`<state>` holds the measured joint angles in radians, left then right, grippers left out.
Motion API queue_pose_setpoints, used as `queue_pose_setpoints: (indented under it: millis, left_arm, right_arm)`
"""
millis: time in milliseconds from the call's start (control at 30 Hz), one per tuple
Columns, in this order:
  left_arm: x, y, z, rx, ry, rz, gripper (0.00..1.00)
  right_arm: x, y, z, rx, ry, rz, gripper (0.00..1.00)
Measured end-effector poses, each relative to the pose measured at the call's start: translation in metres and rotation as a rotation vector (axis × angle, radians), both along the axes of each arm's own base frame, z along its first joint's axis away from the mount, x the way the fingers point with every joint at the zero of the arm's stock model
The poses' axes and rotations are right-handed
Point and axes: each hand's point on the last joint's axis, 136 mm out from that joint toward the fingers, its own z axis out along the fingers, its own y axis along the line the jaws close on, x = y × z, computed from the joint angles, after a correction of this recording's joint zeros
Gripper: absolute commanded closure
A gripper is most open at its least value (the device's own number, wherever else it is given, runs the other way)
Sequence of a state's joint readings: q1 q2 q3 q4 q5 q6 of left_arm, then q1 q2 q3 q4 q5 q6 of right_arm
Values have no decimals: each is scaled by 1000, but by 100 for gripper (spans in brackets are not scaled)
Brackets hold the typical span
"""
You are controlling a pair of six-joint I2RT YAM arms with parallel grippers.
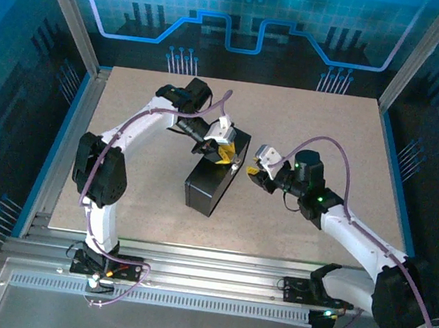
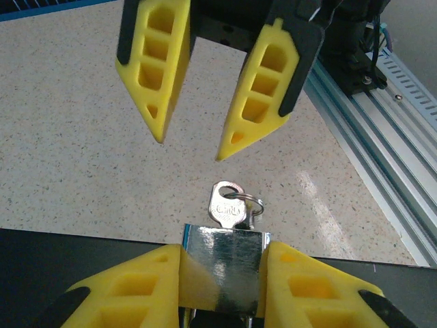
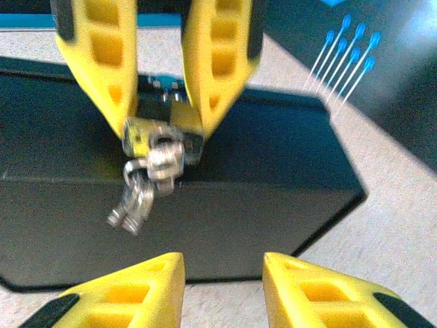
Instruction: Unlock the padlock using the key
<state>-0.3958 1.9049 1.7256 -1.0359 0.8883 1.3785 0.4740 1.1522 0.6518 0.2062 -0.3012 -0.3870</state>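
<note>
Left wrist: clamps the padlock (image 2: 224,277) in the left gripper (image 2: 224,254) with the key (image 2: 227,205) at its 12 o'clock, hovers the empty, part-open right gripper (image 2: 191,147) at 11, risks knocking the key askew by closing off-centre.

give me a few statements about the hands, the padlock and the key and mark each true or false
1. The left hand is clamped on the padlock. True.
2. The right hand is gripping the key. False: its fingers stand apart just short of the key, with nothing between them.
3. The key's head sticks out of the padlock, with a ring through it. True.
4. The padlock lies on the bare table, far from the black box. False: it is held in the left hand, right at the box's edge.
</note>
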Motion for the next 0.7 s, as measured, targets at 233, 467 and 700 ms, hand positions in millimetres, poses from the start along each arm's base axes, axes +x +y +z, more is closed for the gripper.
queue_pose_setpoints:
  millis: [233,467,700]
  left_arm:
    - [0,0,0,1,2,0,96]
    - [0,0,0,1,3,0,96]
    - [0,0,0,1,3,0,96]
  right_arm:
    - [-6,15,12,-50,-135,76,71]
    - [-12,24,15,-86,-187,113,72]
    - [-13,34,16,-117,-221,132,77]
